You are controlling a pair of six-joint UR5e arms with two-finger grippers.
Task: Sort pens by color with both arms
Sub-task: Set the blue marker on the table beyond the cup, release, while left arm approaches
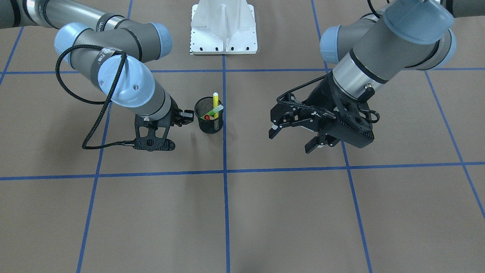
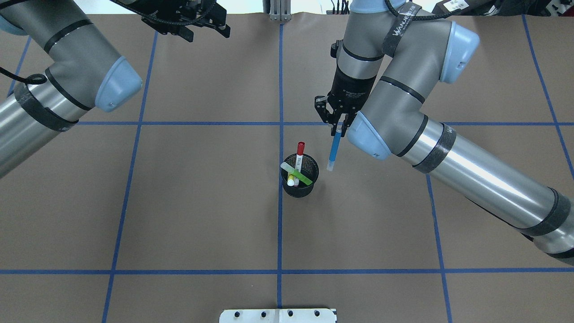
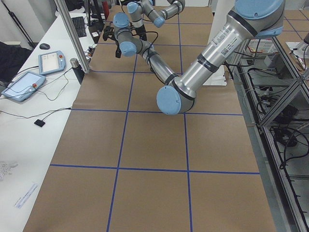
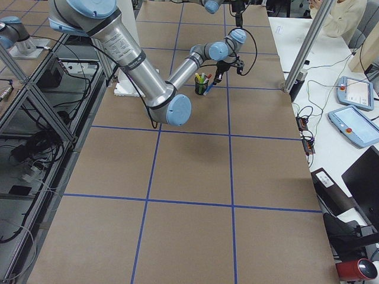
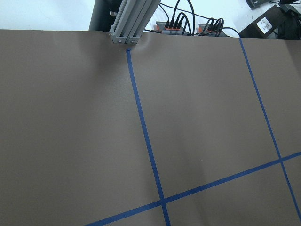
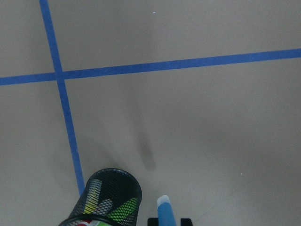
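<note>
A black mesh cup (image 2: 299,185) stands near the table's middle, on a blue tape line. It holds the red-capped pen (image 2: 300,150), the lime green pen (image 2: 299,175) and the yellow pen (image 1: 215,101). My right gripper (image 2: 338,128) hangs just right of the cup in the overhead view, shut on the blue pen (image 2: 333,151), which points down. The right wrist view shows that blue pen (image 6: 165,213) beside the cup (image 6: 113,195). My left gripper (image 1: 293,138) is open and holds nothing, well away from the cup on the far half of the table.
The white pedestal base (image 1: 223,32) sits at the robot's edge of the table. Blue tape lines (image 5: 146,141) divide the brown surface into squares. An aluminium post (image 5: 129,23) stands at the far edge. Teach pendants (image 4: 352,92) lie on a side table.
</note>
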